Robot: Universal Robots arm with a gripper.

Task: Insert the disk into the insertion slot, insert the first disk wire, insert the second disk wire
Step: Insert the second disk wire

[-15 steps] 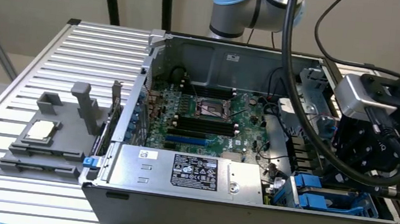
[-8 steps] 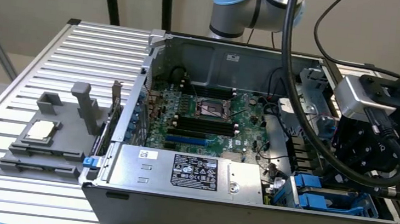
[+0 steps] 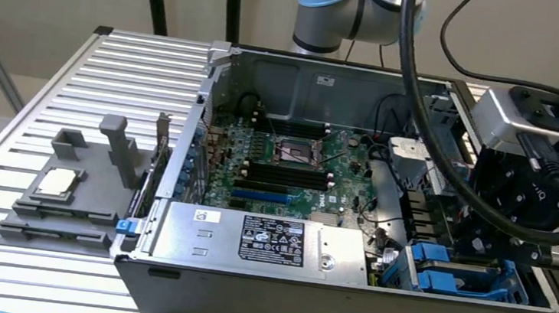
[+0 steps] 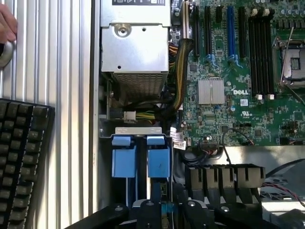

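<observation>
I'm hanging over the open computer case (image 3: pixel 349 286) on the slatted metal surface (image 3: pixel 120 110), at the corner on the exterior view's right. My claw (image 4: pixel 159 210) sits right above the insertion slot (image 3: pixel 452 277), the blue-grey cage with its bright blue latch tabs (image 4: pixel 140 140). From the wrist, I look straight down on two blue panels (image 4: pixel 143 162) standing side by side in that cage, each capped by a tab, with a grey metal lip just beyond them. The black fingers (image 4: pixel 145 212) crowd in close at the near end of the cage, and they are partly open. A sliver of blue shows between them, and I cannot say whether they pinch it or just frame it. I cannot make out the disk's label or grey body here; the blue pieces in the cage may be its frame.

Next to the cage lies the silver box (image 3: pixel 261 239) with the black label, and a bundle of yellow and black wires (image 4: pixel 178 86) curls out beside it. Past that stretches the green motherboard (image 3: pixel 289 173). A thick black cable (image 3: pixel 452 173) loops off my wrist across the case. On the exterior view's left, a grey fixture (image 3: pixel 70 198) rests on the surface. In the wrist view, a black keyboard (image 4: pixel 24 157) lies just outside the case, and a person's hand (image 4: pixel 7 24) rests near it.
</observation>
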